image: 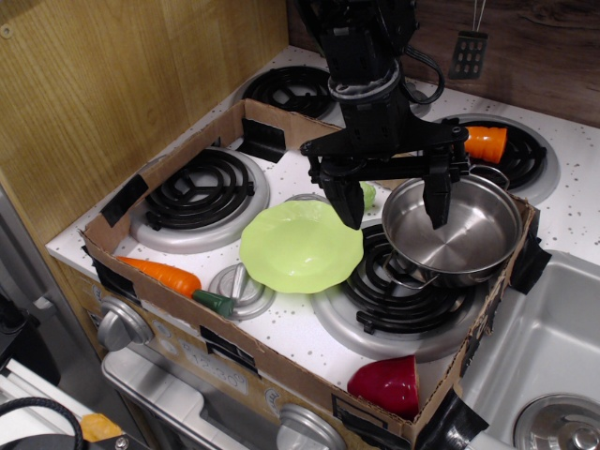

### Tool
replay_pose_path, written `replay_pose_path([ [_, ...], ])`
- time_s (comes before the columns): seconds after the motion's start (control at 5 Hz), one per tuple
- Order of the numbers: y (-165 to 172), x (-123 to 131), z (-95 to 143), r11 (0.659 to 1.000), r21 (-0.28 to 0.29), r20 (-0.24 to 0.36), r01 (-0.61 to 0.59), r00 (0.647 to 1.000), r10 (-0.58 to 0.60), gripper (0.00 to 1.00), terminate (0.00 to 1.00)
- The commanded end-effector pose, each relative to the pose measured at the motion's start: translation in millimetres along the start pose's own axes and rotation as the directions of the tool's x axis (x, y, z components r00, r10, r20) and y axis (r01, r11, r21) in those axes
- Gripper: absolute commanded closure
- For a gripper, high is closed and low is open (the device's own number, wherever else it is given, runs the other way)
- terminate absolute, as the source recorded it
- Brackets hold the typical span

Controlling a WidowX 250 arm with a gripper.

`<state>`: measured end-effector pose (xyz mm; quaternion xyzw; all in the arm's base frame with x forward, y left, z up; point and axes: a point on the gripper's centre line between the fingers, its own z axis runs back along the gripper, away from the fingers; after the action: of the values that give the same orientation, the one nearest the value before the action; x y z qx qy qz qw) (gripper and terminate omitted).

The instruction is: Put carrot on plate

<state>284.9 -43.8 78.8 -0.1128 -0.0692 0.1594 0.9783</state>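
Red bowl (386, 384): nearest the camera, tipped on its side in the front right corner of the tray, just inside the cardboard edge.
Cardboard tray (281, 367): low brown wall ringing the stovetop, patched with black tape at corners and sides.
Oven knobs (116, 323): silver, along the stove front below the cardboard wall.
Carrot (173, 280): lying flat along the front left wall of the tray, orange body pointing left, dark green stem tip toward the right; off the plate, near its front left rim but not touching.
Small silver disc (242, 287): flat on the stovetop, with the green stem tip lying on it and the plate's front left rim reaching over its top.
Plate (300, 246): lime green with wavy rim, mid-tray, sitting between the left rear burner and the right front burner; nothing on it.
Left burner (199, 189): black coil in a silver ring, bare.
Right front burner (403, 295): black coil, partly under the steel pot.
Steel pot (455, 228): shiny, upright, at the right side of the tray.
Gripper (393, 201): black, fingers spread wide apart, holding nothing; left fingertip above the plate's rear edge, right fingertip over the pot's opening.
Orange ridged cone (485, 142): on the rear right burner, outside the tray, behind the pot.
Sink (539, 361): grey basin at the right edge.
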Motion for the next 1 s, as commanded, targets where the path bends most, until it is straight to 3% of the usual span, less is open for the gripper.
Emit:
replay_pose_path([
  [0.0, 0.0, 0.0, 0.0, 1.000, 0.000, 0.000, 0.000, 1.000, 0.000, 0.00, 0.00],
  [0.2, 14.5, 9.7, 7.9, 0.993, 0.004, 0.022, -0.117, 0.993, 0.117, 0.00, 0.00],
  [0.4, 27.4, 24.4, 28.5, 0.992, 0.028, 0.037, -0.125, 0.992, 0.124, 0.00, 0.00],
  [0.6, 45.3, 26.5, 45.2, 0.957, 0.049, 0.022, -0.286, 0.958, 0.286, 0.00, 0.00],
  [0.8, 64.8, 22.6, 48.7, 0.857, 0.077, -0.020, -0.509, 0.859, 0.512, 0.00, 0.00],
])
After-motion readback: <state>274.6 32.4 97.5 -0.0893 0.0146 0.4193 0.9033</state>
